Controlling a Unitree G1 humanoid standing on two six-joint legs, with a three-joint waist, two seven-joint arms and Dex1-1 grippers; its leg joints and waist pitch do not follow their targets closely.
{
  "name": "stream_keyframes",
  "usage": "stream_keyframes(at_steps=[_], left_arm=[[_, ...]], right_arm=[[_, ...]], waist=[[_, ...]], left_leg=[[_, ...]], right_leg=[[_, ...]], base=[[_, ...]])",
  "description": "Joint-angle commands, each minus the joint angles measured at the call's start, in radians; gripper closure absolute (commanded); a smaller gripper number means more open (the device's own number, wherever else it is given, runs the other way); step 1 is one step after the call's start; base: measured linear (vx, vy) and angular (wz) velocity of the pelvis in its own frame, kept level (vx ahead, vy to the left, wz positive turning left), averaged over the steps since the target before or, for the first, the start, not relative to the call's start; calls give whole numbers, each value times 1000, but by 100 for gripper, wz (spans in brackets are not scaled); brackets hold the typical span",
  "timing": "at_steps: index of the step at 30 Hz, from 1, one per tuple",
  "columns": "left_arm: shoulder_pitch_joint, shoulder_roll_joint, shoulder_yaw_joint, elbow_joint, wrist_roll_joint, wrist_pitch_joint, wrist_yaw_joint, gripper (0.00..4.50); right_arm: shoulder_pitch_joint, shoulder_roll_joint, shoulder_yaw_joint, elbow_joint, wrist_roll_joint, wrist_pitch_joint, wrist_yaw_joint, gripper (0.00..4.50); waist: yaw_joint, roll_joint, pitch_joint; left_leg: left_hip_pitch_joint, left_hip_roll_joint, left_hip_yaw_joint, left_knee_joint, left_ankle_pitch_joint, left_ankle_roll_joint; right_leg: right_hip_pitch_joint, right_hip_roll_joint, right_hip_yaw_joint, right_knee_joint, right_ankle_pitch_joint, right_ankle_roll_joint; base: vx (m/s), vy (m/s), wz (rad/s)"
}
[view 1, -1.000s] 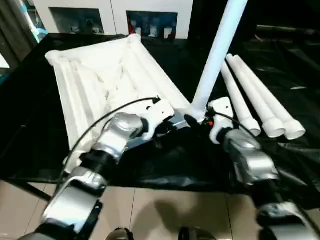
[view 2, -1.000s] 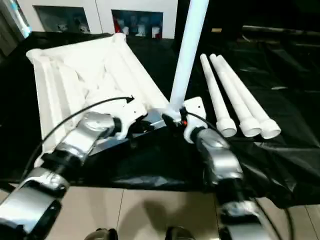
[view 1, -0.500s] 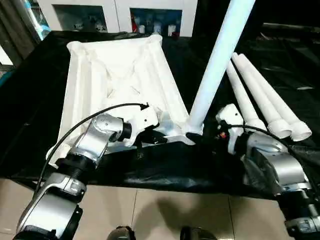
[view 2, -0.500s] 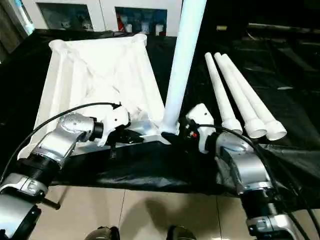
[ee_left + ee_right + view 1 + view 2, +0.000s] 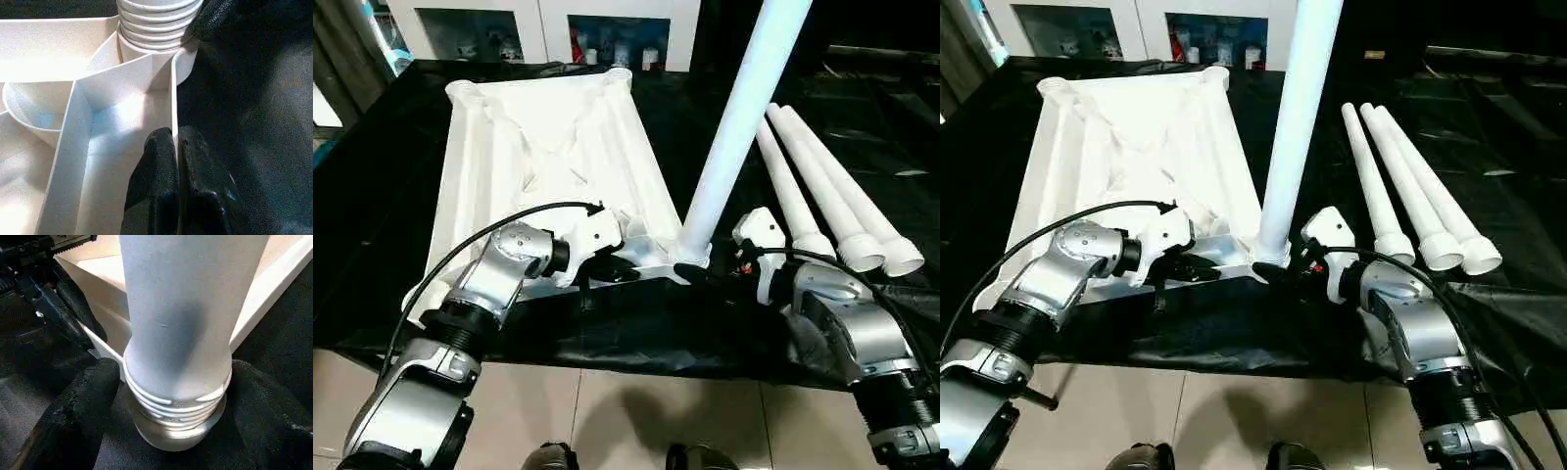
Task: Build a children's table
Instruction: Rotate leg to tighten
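- Tabletop (image 5: 548, 147) of the children's table lies upside down on the black cloth (image 5: 391, 196), ribbed underside up, stretching from the near middle toward the far left.
- One white leg (image 5: 734, 127) stands upright in the tabletop's near right corner socket (image 5: 146, 46), its ribbed end seated in the ring.
- Right gripper (image 5: 171, 396) sits at the foot of that leg, its black fingers (image 5: 80, 406) spread wide on either side of the ribbed base, closed around it.
- Left gripper (image 5: 177, 161) is pinched narrow on the tabletop's thin near edge wall, one finger on each side, just left of the socket.
- Three spare legs (image 5: 832, 196) lie side by side on the cloth to the right, wide ends toward the near side, well apart from the tabletop.
- Pale tiled floor (image 5: 607, 411) shows below the cloth's near edge.
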Motion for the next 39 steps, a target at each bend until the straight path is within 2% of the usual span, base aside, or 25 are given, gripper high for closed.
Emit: stream_keyframes(at_steps=[1, 9, 16, 19, 21, 23, 24, 27, 28, 29, 30, 31, 33, 35, 36, 37, 38, 39], left_arm=[[-4, -6, -8, -21, -19, -31, -17, 450], [-1, -3, -7, -20, -20, -29, -21, 450], [0, -6, -2, -20, -29, -19, -23, 450], [-4, -24, 10, -12, -39, -1, -3, 450], [-14, -53, 18, 10, -40, 8, 35, 450], [-31, -99, 27, 47, -35, 11, 96, 450], [-38, -116, 26, 63, -30, 10, 119, 450], [-68, -190, 22, 132, 3, 11, 241, 450], [-68, -190, 22, 132, 3, 11, 241, 450], [-80, -217, 24, 156, 14, 20, 292, 450], [-98, -252, 25, 198, 34, 24, 364, 450], [-98, -253, 25, 199, 34, 24, 366, 450], [-114, -290, 22, 237, 49, 31, 421, 450], [-117, -299, 18, 241, 49, 26, 414, 450], [-116, -297, 13, 241, 53, 21, 401, 450], [-116, -294, 10, 241, 57, 21, 395, 450], [-115, -290, 6, 242, 62, 17, 388, 450], [-113, -284, 3, 243, 65, 13, 381, 450]], right_arm=[[-8, 4, 4, 8, -6, -11, 1, 108], [-10, 15, -2, 18, 8, -12, 1, 167], [7, 29, 0, 9, 20, -1, -2, 174], [23, 65, -12, 7, 21, 17, -55, 175], [26, 109, -25, 35, 3, 16, -142, 175], [23, 176, -48, 80, -16, 18, -267, 175], [18, 201, -59, 97, -17, 19, -309, 175], [-4, 285, -58, 164, -50, -5, -435, 175], [-4, 285, -58, 164, -50, -5, -435, 175], [-13, 315, -56, 184, -63, -11, -479, 175], [-30, 357, -59, 212, -74, -12, -537, 175], [-31, 358, -59, 213, -75, -12, -539, 175], [-52, 386, -58, 239, -85, -24, -572, 175], [-54, 388, -61, 236, -83, -29, -569, 120], [-54, 380, -70, 232, -82, -34, -563, 106], [-53, 376, -73, 230, -82, -37, -557, 106], [-54, 369, -76, 231, -85, -45, -555, 85], [-54, 361, -76, 229, -87, -53, -548, 85]], waist=[[3, -9, -91], [6, -6, -90], [7, -6, -91], [7, -6, -90], [3, -5, -87], [-2, -7, -83], [-3, -7, -82], [-8, -1, -74], [-10, -2, -72], [-10, -4, -69], [-9, -2, -69], [-10, -2, -70], [-10, -4, -70], [-6, -3, -72], [-8, -4, -72], [-8, 0, -72], [-8, -2, -72], [-8, -2, -73]], left_leg=[[8, 31, -4, -47, -37, 148], [8, 32, -4, -46, -48, 146], [7, 32, -6, -43, -39, 148], [6, 32, -6, -44, -43, 145], [6, 32, -6, -46, -60, 137], [8, 29, -7, -51, -104, 98], [9, 29, -6, -52, -116, 90], [15, 26, -6, -58, -182, 50], [17, 27, -6, -59, -195, 43], [19, 26, -9, -64, -217, 30], [24, 26, -8, -65, -226, 29], [25, 26, -8, -65, -229, 28], [20, 24, -11, -67, -224, 27], [24, 26, -9, -66, -229, 39], [21, 26, -9, -67, -226, 42], [17, 26, -11, -68, -220, 46], [16, 26, -11, -68, -219, 49], [17, 27, -11, -68, -217, 50]], right_leg=[[74, -61, 50, -47, 53, -303], [74, -61, 49, -47, 46, -306], [74, -61, 49, -43, 67, -310], [73, -63, 49, -45, 53, -308], [69, -62, 48, -48, 24, -304], [70, -62, 47, -59, -67, -286], [70, -63, 48, -62, -88, -280], [63, -63, 48, -77, -206, -246], [61, -63, 49, -81, -228, -238], [63, -64, 48, -88, -287, -215], [59, -64, 50, -93, -305, -204], [58, -63, 51, -94, -306, -202], [62, -62, 50, -93, -303, -196], [59, -64, 51, -96, -297, -190], [60, -64, 51, -96, -291, -192], [63, -62, 50, -93, -272, -193], [62, -63, 50, -93, -262, -195], [63, -64, 50, -92, -258, -197]], base=[[0, 0, 0], [0, 0, 0], [0, 0, 0], [0, 0, 0], [0, 0, 0], [0, 0, 0], [0, 0, 0], [0, 0, 0], [0, 0, 0], [0, 0, 0], [0, 0, 0], [0, 0, 0], [0, 0, 0], [0, 0, 0], [0, 0, 0], [0, 0, 0], [0, 0, 0], [0, 0, 0]])
